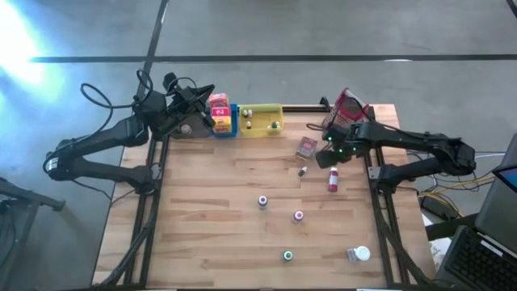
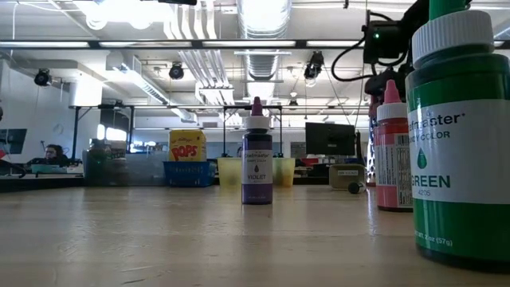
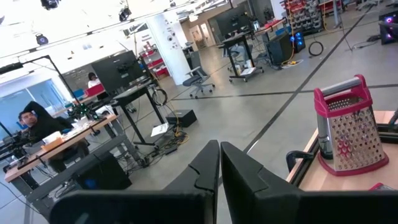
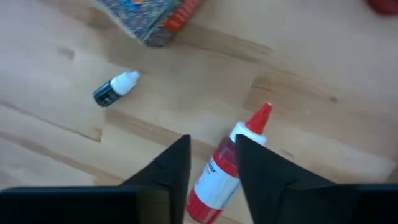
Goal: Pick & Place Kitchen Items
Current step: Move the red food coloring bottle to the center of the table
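Kitchen items lie scattered on the wooden table (image 1: 210,202).

High view: red bottle (image 1: 333,179) lies flat at table's right side; right gripper (image 1: 333,155) hangs just above its far end. Small dark bottle (image 1: 303,171) and a patterned box (image 1: 306,147) lie nearby. Upright bottles w/ purple (image 1: 262,201), pink (image 1: 298,216) and green (image 1: 287,255) caps stand mid-table. Yellow tray (image 1: 260,120) and blue tray (image 1: 227,128) sit at far edge; left gripper (image 1: 208,117) is beside them, over the far left corner.

Low view: green bottle (image 2: 458,135) fills the foreground; violet bottle (image 2: 256,163) stands centre.

L wrist view: left gripper (image 3: 220,163) fingers pressed together, nothing held; grater (image 3: 348,127) beyond.

R wrist view: right gripper (image 4: 212,155) fingers parted, straddling the red bottle (image 4: 225,168); contact can't be told.
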